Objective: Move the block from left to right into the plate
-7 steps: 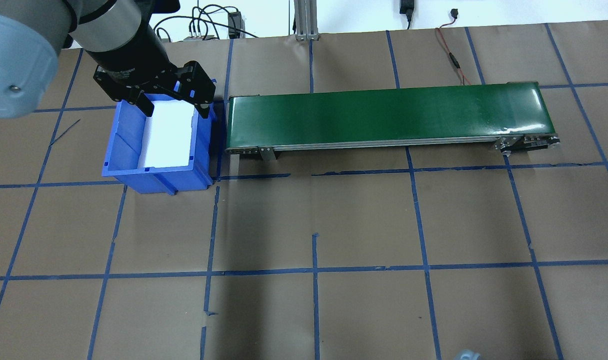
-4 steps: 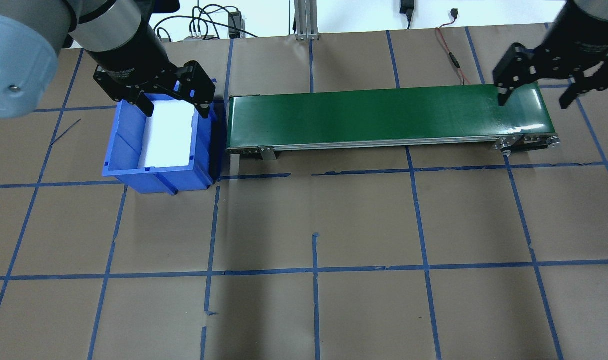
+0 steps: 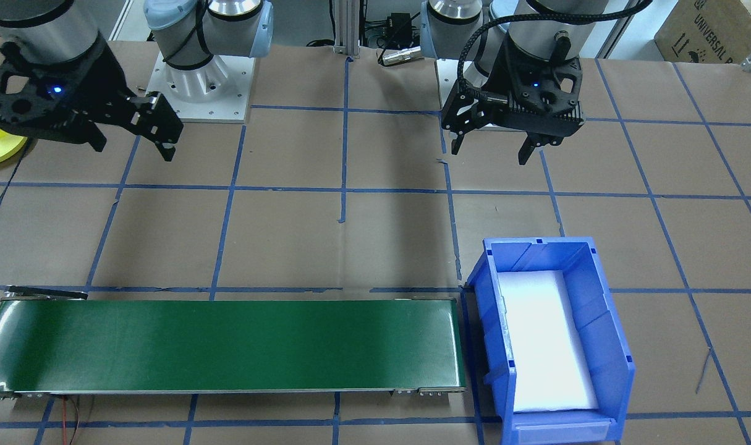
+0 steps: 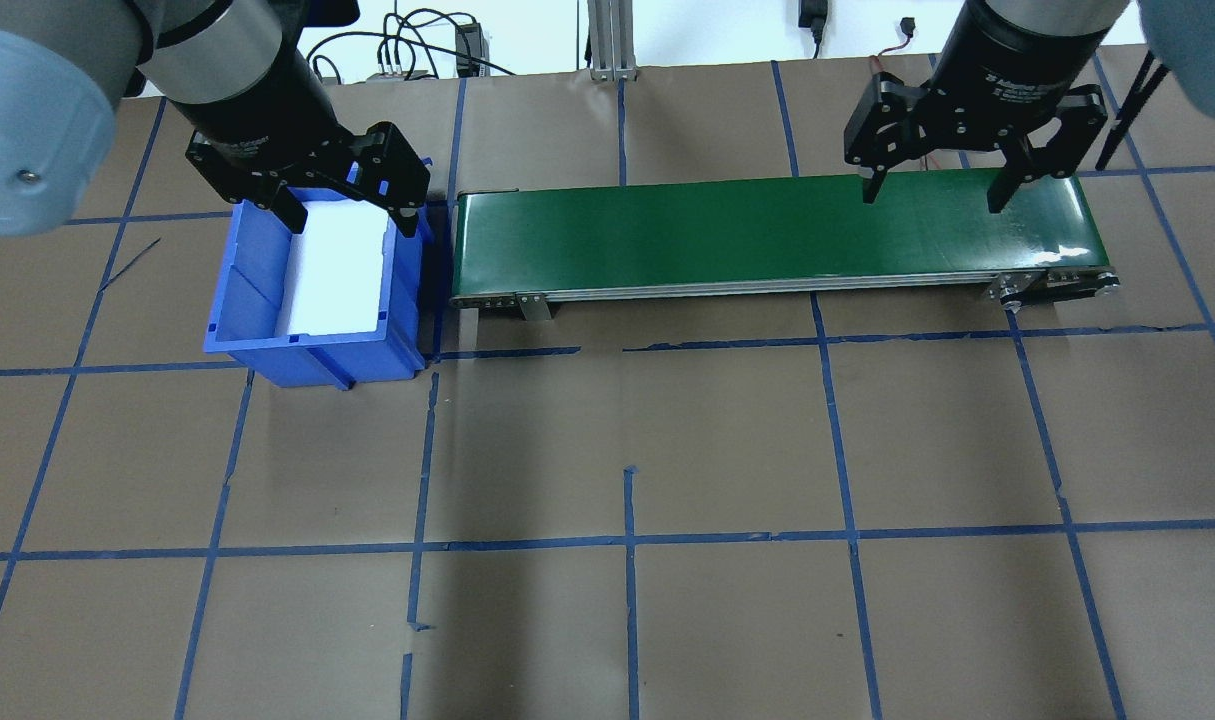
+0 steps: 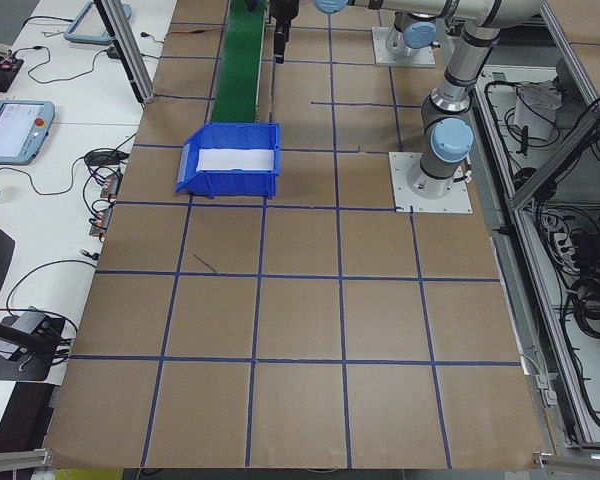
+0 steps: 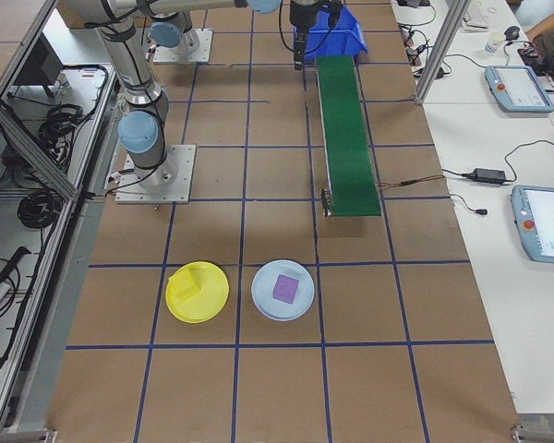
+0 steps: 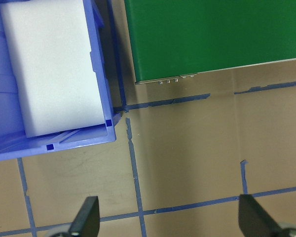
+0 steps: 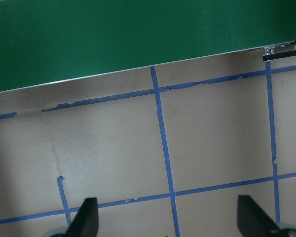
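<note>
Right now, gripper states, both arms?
Left gripper: open, empty, above the table beside the blue bin.
Right gripper: open, empty, above the table beside the green conveyor.

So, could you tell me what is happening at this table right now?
Nothing is held yet. The left gripper hangs open over the table beside the blue bin with white foam inside. The right gripper hangs open above the table beside the green conveyor, which is bare. The yellow plate already holds a yellow block, beside a pale plate with a purple block.
</note>
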